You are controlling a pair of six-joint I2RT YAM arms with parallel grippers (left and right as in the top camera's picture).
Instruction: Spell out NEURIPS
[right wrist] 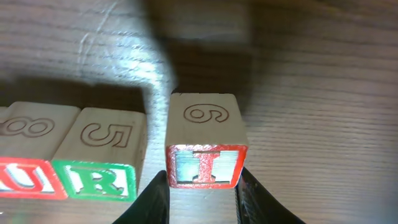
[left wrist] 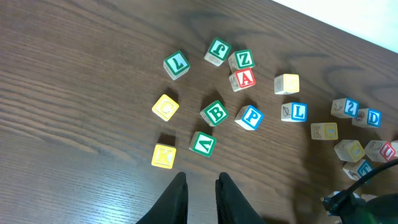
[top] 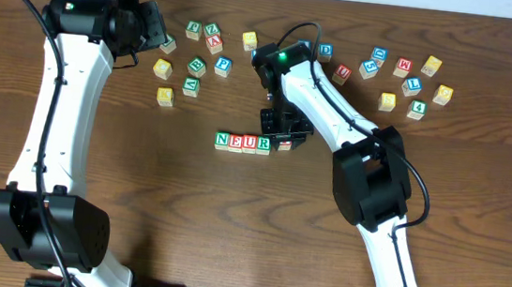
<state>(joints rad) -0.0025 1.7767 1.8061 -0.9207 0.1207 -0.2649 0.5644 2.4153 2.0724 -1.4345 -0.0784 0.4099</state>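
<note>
four cubes (top: pixel 242 142) spell neur; right gripper (right wrist: pixel 204 193) clamps the red i cube (right wrist: pixel 206 163) just beside green r (right wrist: pixel 102 180); left gripper (left wrist: pixel 200 180) nearly together, empty.

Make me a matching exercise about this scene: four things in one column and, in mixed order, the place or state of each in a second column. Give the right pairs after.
Things
1. red I cube
2. green R cube
3. blue P cube
4. left hand

Place or state
a. loose among scattered cubes
b. empty, above the table
c. gripped by the right hand
d. fourth in the row

Pairs: 1-c, 2-d, 3-a, 4-b
</note>
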